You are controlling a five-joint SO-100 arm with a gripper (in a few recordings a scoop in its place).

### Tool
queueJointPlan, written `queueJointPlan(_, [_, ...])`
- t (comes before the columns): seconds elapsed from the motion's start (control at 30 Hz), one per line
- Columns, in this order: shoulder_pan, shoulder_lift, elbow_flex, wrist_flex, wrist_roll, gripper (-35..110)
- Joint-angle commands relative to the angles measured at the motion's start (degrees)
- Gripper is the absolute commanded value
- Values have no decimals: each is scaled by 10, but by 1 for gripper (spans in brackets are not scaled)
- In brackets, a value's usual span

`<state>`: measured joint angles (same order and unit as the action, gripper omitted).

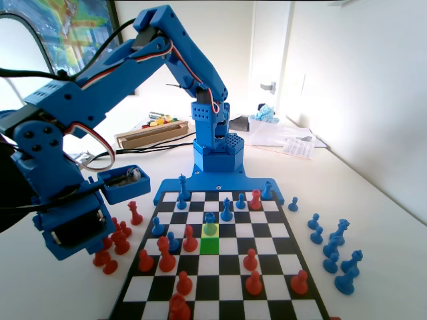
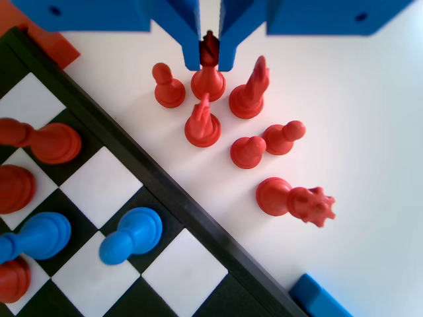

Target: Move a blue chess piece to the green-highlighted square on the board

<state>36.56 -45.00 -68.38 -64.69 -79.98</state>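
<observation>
Off the board's (image 2: 192,214) left edge in the fixed view, gripper (image 2: 209,56) closed around a red piece's (image 2: 208,79) top, blue chess piece (image 1: 210,225) just beyond the green-highlighted square (image 1: 209,245)

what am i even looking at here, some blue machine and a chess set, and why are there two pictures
It is a small blue robot arm at the far end of a chess board. The fixed view looks along the board at the arm. The wrist view comes from a camera on the arm, looking down past its gripper.

Red and blue pieces stand on the board and beside it on the table. One square glows green; a blue pawn stands just beyond it.

The gripper hangs beside the board, over a cluster of red pieces, its jaws closed on the top of a red piece.
</observation>
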Motion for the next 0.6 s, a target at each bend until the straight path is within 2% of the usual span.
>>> queueJointPlan(0.0, [3, -42, 1, -2, 0, 2])
queueJointPlan(0.23, [0, -59, -3, -8, -4, 12])
queueJointPlan(0.57, [-2, -117, 2, -48, -16, 12])
